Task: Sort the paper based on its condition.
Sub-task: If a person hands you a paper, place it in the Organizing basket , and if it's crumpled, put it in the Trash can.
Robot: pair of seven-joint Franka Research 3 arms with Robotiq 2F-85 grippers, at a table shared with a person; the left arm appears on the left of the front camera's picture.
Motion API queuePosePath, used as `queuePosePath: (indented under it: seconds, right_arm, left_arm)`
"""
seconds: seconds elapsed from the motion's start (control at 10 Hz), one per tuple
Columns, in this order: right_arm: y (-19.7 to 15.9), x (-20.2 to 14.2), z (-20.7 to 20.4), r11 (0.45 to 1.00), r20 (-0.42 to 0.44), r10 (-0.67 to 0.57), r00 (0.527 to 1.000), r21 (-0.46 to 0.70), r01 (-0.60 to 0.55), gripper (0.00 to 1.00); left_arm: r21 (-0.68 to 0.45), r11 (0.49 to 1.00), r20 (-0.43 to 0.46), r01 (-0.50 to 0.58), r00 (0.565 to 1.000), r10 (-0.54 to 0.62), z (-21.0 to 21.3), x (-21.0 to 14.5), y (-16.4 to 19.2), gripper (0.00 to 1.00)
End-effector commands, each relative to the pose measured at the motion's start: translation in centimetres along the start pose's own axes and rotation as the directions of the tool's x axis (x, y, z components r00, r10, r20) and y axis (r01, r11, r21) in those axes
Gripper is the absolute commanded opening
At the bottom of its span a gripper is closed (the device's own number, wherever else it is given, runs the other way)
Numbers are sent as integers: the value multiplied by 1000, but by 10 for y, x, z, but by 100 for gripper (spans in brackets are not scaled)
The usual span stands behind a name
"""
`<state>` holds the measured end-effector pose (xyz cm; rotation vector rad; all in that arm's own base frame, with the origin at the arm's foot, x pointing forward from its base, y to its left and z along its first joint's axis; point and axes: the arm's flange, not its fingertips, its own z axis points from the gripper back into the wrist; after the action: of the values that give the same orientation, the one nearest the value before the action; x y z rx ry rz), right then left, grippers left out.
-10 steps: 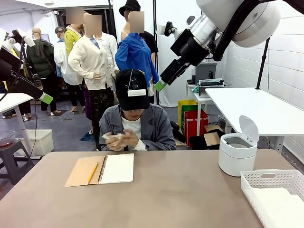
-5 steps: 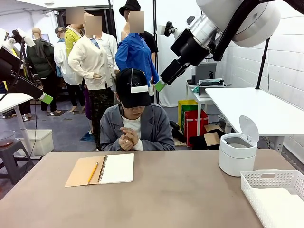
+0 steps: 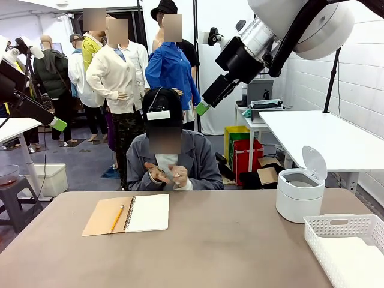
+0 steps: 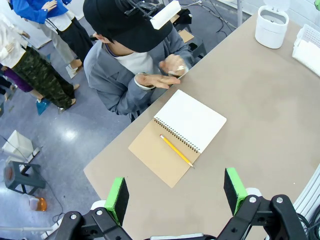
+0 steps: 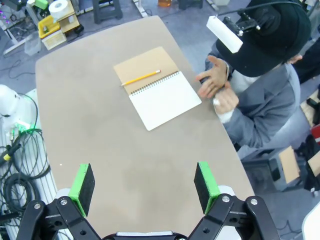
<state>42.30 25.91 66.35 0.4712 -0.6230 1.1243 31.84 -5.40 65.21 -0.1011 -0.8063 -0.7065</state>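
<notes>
Your left end effector (image 4: 175,192) and right end effector (image 5: 145,182) both hang open above the bench (image 4: 260,115), the crumpled paper (image 4: 178,68) below and ahead in the person's hands (image 3: 166,174), likely nearer your right one.

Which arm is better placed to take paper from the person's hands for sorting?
Probably right: the right gripper, open, hangs nearer the person's hands, and the bin and basket stand on its side.

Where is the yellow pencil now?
In the front view, the yellow wooden pencil lies on the brown cardboard cover of the open spiral notebook, left of centre.
</notes>
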Motion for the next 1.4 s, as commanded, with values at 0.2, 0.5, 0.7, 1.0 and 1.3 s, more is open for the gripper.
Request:
queuePosePath:
  seconds: [0.2, 0.5, 0.7, 1.0, 1.3]
  right_arm:
    - [-2, 1, 0, 1000, 0, 0, 1000, 1, 0, 100]
    - [-2, 1, 0, 1000, 0, 0, 1000, 1, 0, 100]
    - [-2, 1, 0, 1000, 0, 0, 1000, 1, 0, 100]
    - [-2, 1, 0, 1000, 0, 0, 1000, 1, 0, 100]
    - [-2, 1, 0, 1000, 0, 0, 1000, 1, 0, 100]
  left_arm:
    - [2, 1000, 2, -1, 1000, 1, 0, 0, 1, 100]
    - [2, 1000, 2, -1, 1000, 1, 0, 0, 1, 100]
    - [2, 1000, 2, -1, 1000, 1, 0, 0, 1, 100]
    - [2, 1000, 2, -1, 1000, 1, 0, 0, 1, 100]
    - [2, 1000, 2, -1, 1000, 1, 0, 0, 1, 100]
